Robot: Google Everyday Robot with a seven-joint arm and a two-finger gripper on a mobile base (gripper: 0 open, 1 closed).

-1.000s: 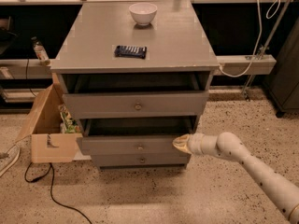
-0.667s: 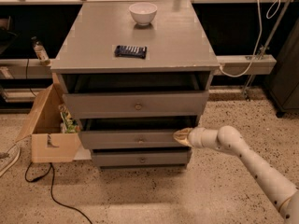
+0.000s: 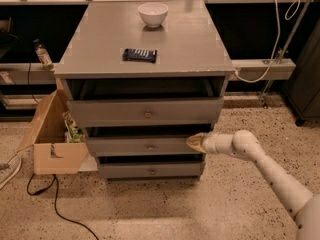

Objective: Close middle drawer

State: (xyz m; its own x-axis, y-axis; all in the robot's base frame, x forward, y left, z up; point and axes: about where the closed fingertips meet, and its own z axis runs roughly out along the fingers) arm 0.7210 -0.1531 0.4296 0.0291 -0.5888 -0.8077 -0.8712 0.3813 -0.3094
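Note:
The grey cabinet (image 3: pixel 145 39) has three drawers. The middle drawer (image 3: pixel 140 146) has a low flat grey front and a small brass knob (image 3: pixel 150 147). It stands out only a little, with a dark gap above it. My gripper (image 3: pixel 194 142) is at the end of the white arm coming from the lower right. Its tip rests against the right end of the middle drawer's front. The top drawer (image 3: pixel 145 112) stands out somewhat. The bottom drawer (image 3: pixel 150 170) also stands out somewhat.
A white bowl (image 3: pixel 153 13) and a dark packet (image 3: pixel 140 55) lie on the cabinet top. An open cardboard box (image 3: pixel 52 136) stands left of the cabinet, with a black cable (image 3: pixel 55 204) on the speckled floor. A shelf rail and white cable are behind.
The middle drawer has slid back into the cabinet. My gripper has moved forward with it, staying at the right end of its front.

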